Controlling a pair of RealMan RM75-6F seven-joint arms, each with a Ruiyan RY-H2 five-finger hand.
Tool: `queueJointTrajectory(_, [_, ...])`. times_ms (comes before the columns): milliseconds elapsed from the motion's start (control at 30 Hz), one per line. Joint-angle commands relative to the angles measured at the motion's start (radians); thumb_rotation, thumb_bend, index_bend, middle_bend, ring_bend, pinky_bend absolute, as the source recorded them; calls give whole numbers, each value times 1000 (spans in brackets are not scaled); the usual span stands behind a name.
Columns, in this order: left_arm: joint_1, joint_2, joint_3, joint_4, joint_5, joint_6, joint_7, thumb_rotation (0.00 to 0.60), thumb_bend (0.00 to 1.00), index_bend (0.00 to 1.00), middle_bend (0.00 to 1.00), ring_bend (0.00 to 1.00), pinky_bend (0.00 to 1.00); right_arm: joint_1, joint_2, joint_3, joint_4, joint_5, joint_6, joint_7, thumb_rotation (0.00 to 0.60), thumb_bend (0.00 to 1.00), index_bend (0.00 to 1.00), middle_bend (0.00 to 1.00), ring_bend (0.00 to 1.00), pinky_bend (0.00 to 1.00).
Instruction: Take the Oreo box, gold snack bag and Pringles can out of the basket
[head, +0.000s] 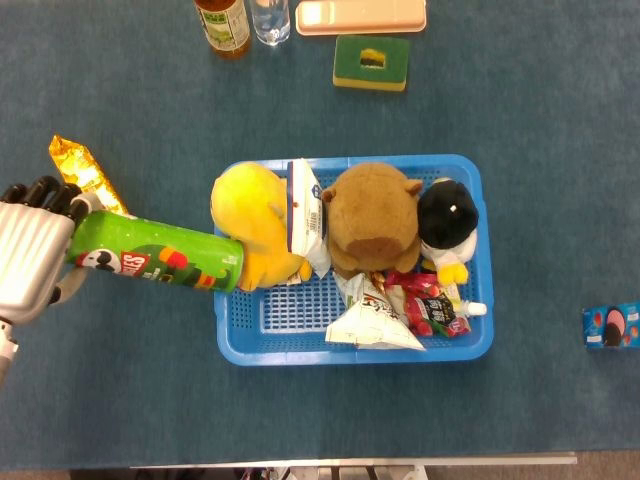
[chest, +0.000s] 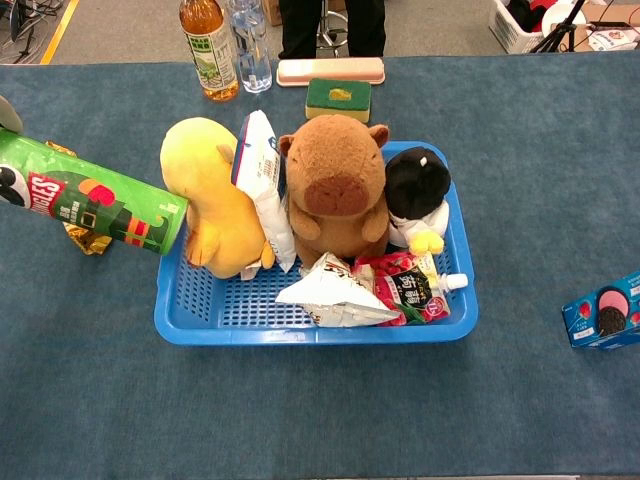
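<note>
Left hand (head: 32, 258) grips Pringles can (head: 155, 265) beside yellow plush (head: 252, 215), basket (head: 300, 348) edge

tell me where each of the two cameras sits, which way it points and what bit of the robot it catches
Head view: high above the table, looking almost straight down on the blue basket; the left hand shows at the left edge, gripping the green Pringles can.
Chest view: lower, at the table's near side, looking forward and down across the basket toward the bottles at the far edge; only a sliver of the left hand shows.
Both share the basket, can, gold snack bag and Oreo box.
</note>
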Motion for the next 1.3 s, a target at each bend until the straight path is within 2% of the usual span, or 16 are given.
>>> queueJointTrajectory(33, [11,4,1,6,-12,9,-14,600,358,477,530,249,361,0,-1,0,1,1,0,0,600,0,96,276,237,554])
queueJointTrajectory(267, [29,6,7,22,-50,13,-28,600,357,477,529,249,363,1,-5,-2,2,0,-1,-1,600,0,96,276,237,554])
queueJointTrajectory(633, [26,-26,27,36,-79,-47,-61,600,358,475,527,249,363,2,-13,-5,5,2,-7,1,600,0,96,276,237,554])
queueJointTrajectory(733, [20,-22,31,32,-90,-65,-65,600,358,445,514,260,363,1,-13,-6,6,2,-7,2,600,0,96,276,237,553])
queueJointTrajectory(867, [12,-14,28,19,-78,-75,-73,600,358,327,457,263,363,-1,-12,-7,7,2,-6,4,600,0,96,276,237,553])
queueJointTrajectory(1033, [9,-11,34,-3,-39,-76,-55,600,357,243,390,266,378,-3,-14,-9,8,1,-3,8,600,0,96,276,237,554])
queueJointTrajectory(1300, [6,3,33,-64,-48,-62,5,600,345,123,179,279,414,-6,-12,-10,11,-2,2,13,600,0,96,276,237,554])
